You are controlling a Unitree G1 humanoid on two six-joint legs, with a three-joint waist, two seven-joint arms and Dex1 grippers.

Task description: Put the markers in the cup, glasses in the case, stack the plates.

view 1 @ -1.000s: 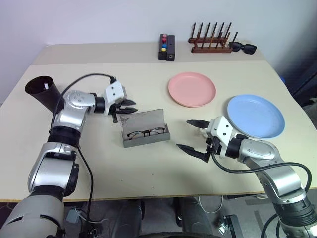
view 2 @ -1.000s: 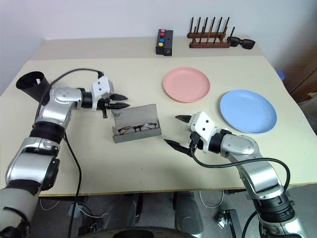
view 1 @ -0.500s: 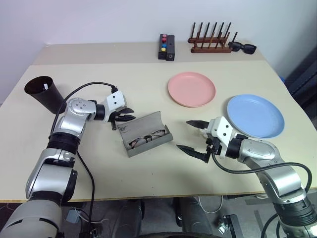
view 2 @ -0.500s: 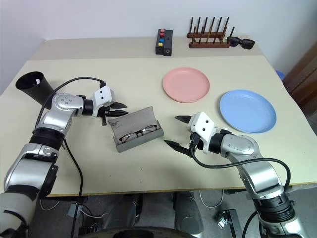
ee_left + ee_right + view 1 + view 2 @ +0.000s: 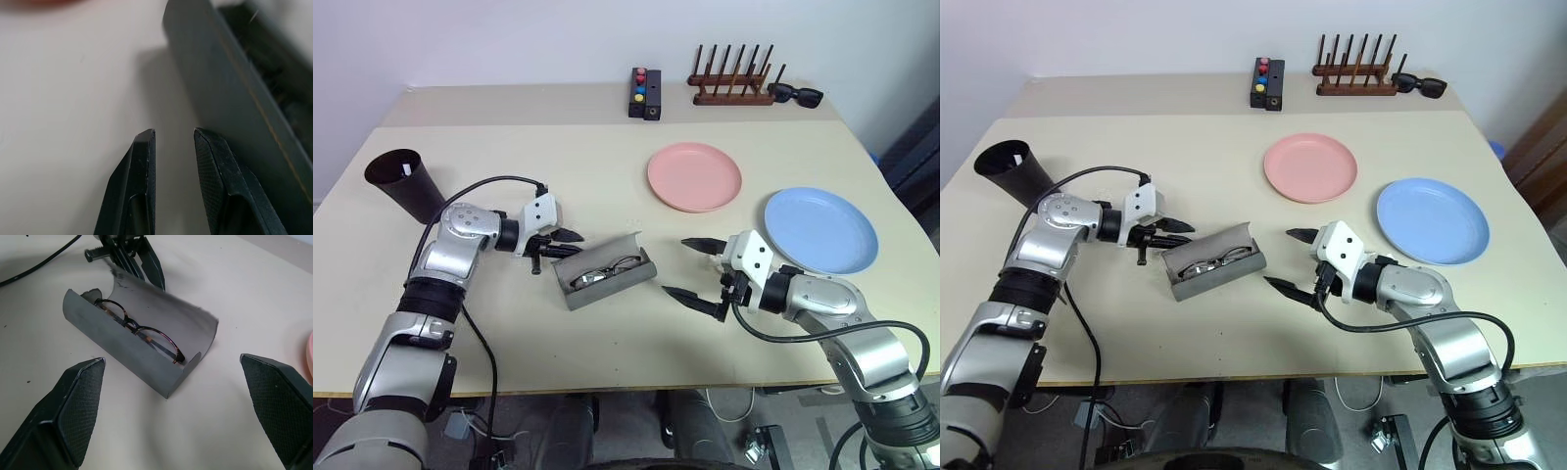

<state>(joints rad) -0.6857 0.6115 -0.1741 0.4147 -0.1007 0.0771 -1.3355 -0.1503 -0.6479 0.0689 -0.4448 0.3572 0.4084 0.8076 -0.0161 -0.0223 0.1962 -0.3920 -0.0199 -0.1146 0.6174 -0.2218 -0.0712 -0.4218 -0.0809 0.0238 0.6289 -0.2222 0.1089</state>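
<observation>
— While the table [image 5: 607, 137] waits, what is big on it?

— Two plates, well apart: the blue plate [image 5: 820, 229] on the right, the pink plate [image 5: 694, 176] farther back. The cup [image 5: 403, 182] sits far left.

— And the case [image 5: 605, 277]?

— In the middle, lid half up, with the glasses [image 5: 139, 330] inside.

— What are the arms doing?

— The left gripper [image 5: 566, 243] has its fingers almost together, right beside the lid, holding nothing. The right gripper [image 5: 691, 267] is wide open, empty, near the case.

— What comes next?

— I think pushing the lid shut, then stacking plates.
</observation>
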